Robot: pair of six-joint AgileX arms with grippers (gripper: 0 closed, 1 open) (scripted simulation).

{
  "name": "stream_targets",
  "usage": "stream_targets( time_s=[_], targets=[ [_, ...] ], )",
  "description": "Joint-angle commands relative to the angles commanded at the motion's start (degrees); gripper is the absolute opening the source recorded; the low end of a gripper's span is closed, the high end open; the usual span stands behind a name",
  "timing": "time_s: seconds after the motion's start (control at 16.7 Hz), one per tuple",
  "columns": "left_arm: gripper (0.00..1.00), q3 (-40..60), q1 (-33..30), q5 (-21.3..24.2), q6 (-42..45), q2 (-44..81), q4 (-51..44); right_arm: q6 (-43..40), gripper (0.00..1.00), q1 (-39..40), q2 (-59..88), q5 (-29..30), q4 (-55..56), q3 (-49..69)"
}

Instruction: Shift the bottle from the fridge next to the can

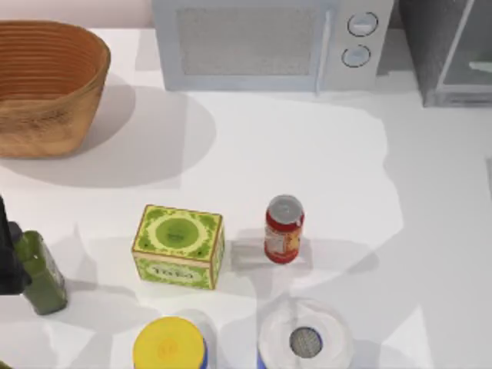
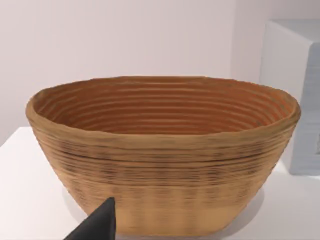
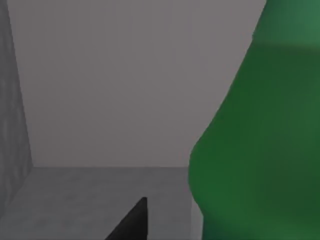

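One bottle [image 3: 260, 150] inside fridge [image 3: 100, 100].

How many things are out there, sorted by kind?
Appliances: 2, the microwave and the fridge
Baskets: 1, the basket
Bottles: 2, the bottle and the olive bottle
Cans: 1, the can
Boxes: 1, the green box
Lidded tubs: 2, yellow-lidded tub, white-lidded container
Total: 9

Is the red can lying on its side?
No. The can stands upright on the table, silver top facing up.
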Motion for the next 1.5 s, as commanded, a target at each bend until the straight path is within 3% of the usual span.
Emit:
stream_targets(
  time_s=[0.48, 1.08, 1.5],
  targets=[
    [1.0, 0.0, 0.0, 0.0, 0.0, 0.0, 0.0, 0.0, 0.02, 0.0, 0.0, 0.0, 0.0, 0.0],
    [1.0, 0.0, 0.0, 0.0, 0.0, 0.0, 0.0, 0.1, 0.0, -0.2, -0.2, 0.0, -0.2, 0.0],
    [1.0, 0.0, 0.0, 0.0, 0.0, 0.0, 0.0, 0.2, 0.0, -0.2, -6.8, -0.1, -8.6, 1.8]
  ],
)
